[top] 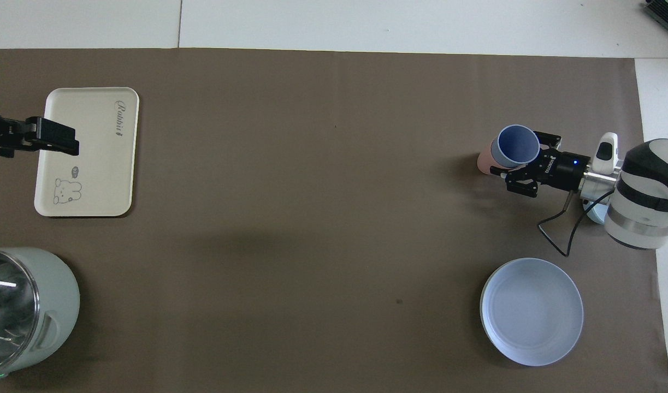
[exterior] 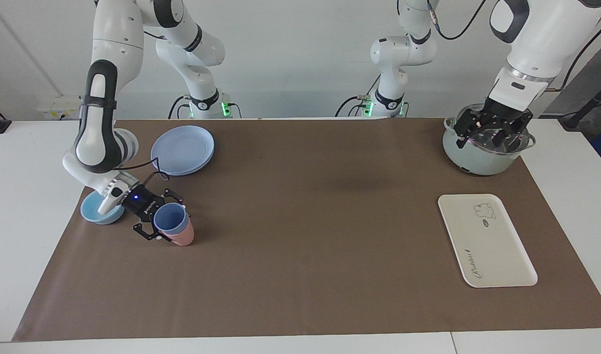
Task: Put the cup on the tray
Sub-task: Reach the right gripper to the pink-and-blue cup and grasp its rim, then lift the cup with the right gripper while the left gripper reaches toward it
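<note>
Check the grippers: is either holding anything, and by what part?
The right gripper is closing on the blue cup at its upper wall near the rim, nested in the pink cup. The left gripper hangs over the tray, holding nothing.

White table (exterior: 15, 206) under a brown mat (exterior: 300, 221). On the mat: tray (exterior: 486, 239) at right of the facing view, pot (exterior: 484, 147) upper right. Plate (exterior: 183, 149), bowl (exterior: 100, 210) and pink cup (exterior: 184, 238) sit at left.
</note>
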